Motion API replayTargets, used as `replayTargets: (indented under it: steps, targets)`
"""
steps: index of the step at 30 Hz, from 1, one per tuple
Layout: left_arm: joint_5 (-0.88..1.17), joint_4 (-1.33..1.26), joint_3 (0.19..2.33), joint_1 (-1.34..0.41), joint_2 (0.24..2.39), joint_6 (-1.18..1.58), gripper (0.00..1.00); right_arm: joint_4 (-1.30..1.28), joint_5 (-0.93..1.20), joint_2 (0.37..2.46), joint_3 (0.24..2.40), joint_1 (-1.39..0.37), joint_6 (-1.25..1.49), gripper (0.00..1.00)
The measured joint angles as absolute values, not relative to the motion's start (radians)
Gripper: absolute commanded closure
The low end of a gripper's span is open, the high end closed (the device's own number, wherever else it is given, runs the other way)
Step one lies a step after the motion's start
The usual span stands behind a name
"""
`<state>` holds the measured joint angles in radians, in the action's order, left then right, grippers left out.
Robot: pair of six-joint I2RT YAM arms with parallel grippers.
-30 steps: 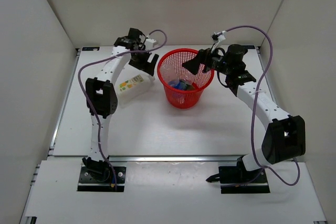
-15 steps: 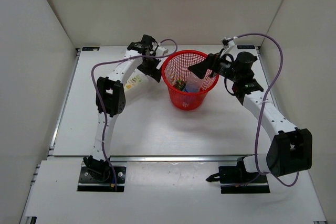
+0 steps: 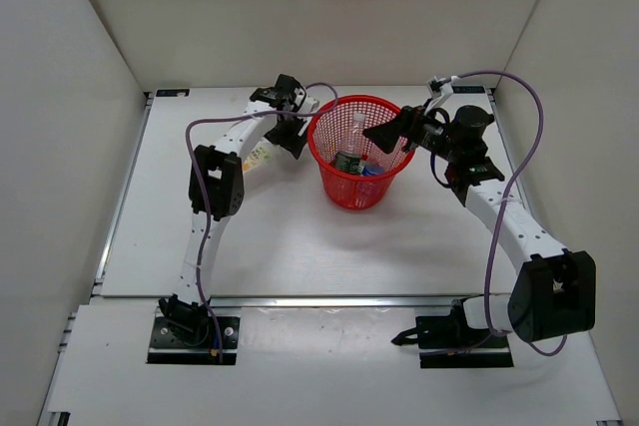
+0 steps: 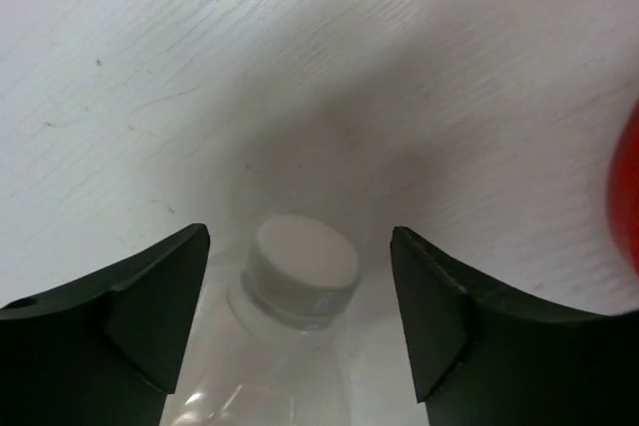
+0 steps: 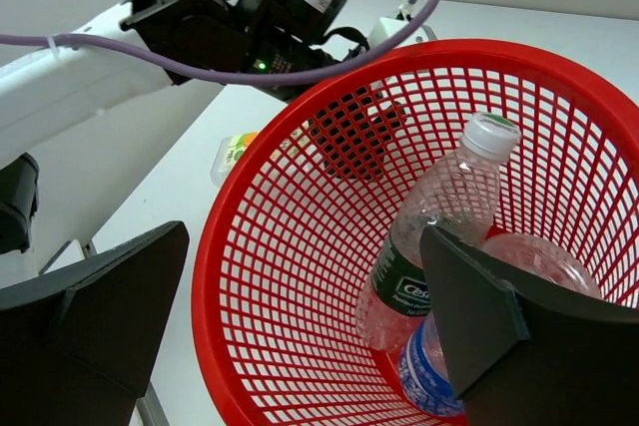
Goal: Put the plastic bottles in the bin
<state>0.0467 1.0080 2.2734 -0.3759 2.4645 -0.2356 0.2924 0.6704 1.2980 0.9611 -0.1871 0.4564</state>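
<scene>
The bin (image 3: 332, 169) is a red mesh basket at the back middle of the table. Inside, a clear bottle with a dark green label (image 5: 440, 209) leans cap-up over a blue-label bottle (image 5: 427, 378). My right gripper (image 3: 391, 131) hangs open above the bin's right rim (image 5: 262, 161), holding nothing. A white bottle with a fruit-print label (image 3: 261, 155) lies left of the bin. My left gripper (image 4: 300, 236) straddles that bottle's neck and white cap (image 4: 305, 259), jaws apart, with gaps on both sides of the cap.
White walls close in the table on the left, back and right. In the left wrist view the bin's red edge (image 4: 627, 197) lies just right of the fingers (image 4: 439, 306). Purple cables loop over both arms.
My left gripper has dropped down around the white bottle's cap, and its jaws have narrowed. The green-label bottle has settled leaning in the bin. My right arm has drawn back slightly right.
</scene>
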Motion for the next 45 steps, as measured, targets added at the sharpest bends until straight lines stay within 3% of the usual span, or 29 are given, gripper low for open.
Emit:
replayTargets:
  steps: [5, 11, 15, 19, 22, 24, 32, 45]
  targets:
    - [0.022, 1.012, 2.273, -0.371, 2.493, -0.230, 0.28, 0.301, 0.669, 1.293, 0.952, -0.178, 0.467, 0.00]
    - [0.009, 1.007, 2.244, -0.358, 2.493, -0.221, 0.27, 0.305, 0.648, 1.268, 0.936, -0.168, 0.467, 0.01]
    - [-0.024, 0.981, 2.149, -0.356, 2.448, -0.223, 0.36, 0.313, 0.633, 1.248, 0.917, -0.168, 0.468, 0.01]
    - [-0.046, 0.953, 2.018, -0.362, 2.374, -0.221, 0.59, 0.326, 0.624, 1.242, 0.901, -0.175, 0.471, 0.01]
    - [-0.050, 0.950, 1.981, -0.358, 2.350, -0.208, 0.90, 0.327, 0.608, 1.233, 0.888, -0.181, 0.471, 0.01]
    - [-0.053, 0.945, 1.981, -0.355, 2.349, -0.205, 1.00, 0.329, 0.602, 1.227, 0.885, -0.185, 0.471, 0.01]
    - [-0.159, 0.942, 1.983, -0.354, 2.286, -0.160, 1.00, 0.330, 0.569, 1.177, 0.883, -0.225, 0.464, 0.00]
    - [-0.350, 0.927, 2.048, -0.349, 1.947, -0.016, 1.00, 0.330, 0.532, 1.102, 0.845, -0.255, 0.462, 0.01]
